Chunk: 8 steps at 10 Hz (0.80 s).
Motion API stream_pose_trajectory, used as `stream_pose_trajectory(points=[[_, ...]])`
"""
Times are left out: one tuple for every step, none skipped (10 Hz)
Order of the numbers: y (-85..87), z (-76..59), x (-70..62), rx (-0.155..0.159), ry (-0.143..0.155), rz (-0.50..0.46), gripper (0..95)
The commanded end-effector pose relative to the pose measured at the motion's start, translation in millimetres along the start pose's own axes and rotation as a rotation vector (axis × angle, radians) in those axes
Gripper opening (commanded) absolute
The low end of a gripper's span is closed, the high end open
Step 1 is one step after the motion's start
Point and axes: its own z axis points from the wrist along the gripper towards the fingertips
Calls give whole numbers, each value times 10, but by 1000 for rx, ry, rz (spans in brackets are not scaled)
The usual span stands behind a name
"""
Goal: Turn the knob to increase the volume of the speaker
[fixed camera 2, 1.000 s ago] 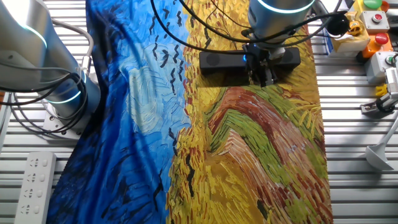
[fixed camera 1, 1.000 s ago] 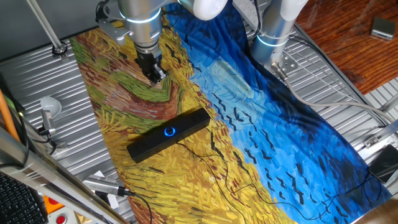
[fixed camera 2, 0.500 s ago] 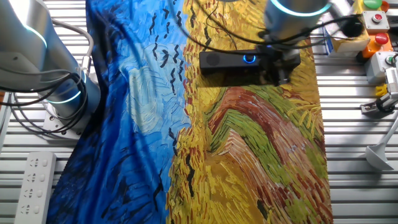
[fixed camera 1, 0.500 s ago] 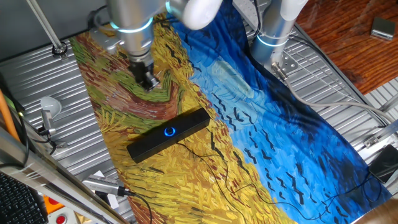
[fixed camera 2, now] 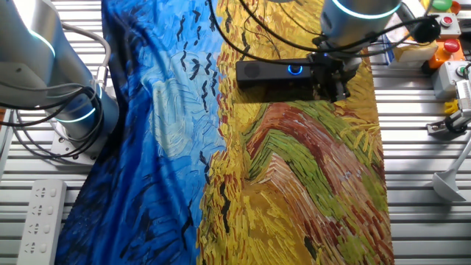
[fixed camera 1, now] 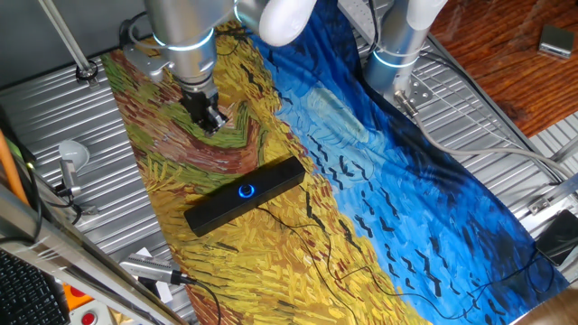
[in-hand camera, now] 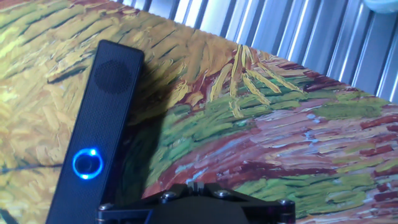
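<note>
The gripper [fixed camera 1: 209,120] hangs well clear of the knob [fixed camera 1: 247,190], holding nothing; whether its jaws are parted, I cannot tell. By my reading this is the approach step: it must next come down onto the speaker [fixed camera 1: 244,195] and straddle the knob.

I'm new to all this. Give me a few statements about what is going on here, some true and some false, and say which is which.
1. The tool is gripping the knob. False: it hangs apart from the knob, beside the speaker.
2. The knob's ring glows blue. True.
3. The speaker lies on bare metal. False: it lies on a painted cloth of yellow and blue.
4. A thin black cable trails over the cloth near the speaker. True.
5. In the hand view the speaker sits on the right. False: it is on the left.
</note>
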Motion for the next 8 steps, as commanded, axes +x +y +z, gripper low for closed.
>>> stream_pose_trajectory(points=[[-4,10,-24,-18,11,-15,0],[-4,10,-24,-22,10,-15,0],[140,37,-78,-23,10,9,0],[334,86,-128,-20,9,51,0],[480,141,-159,-16,9,79,0],[592,194,-191,-21,8,100,0],[729,234,-239,-25,6,131,0],[785,244,-257,-24,6,143,0]])
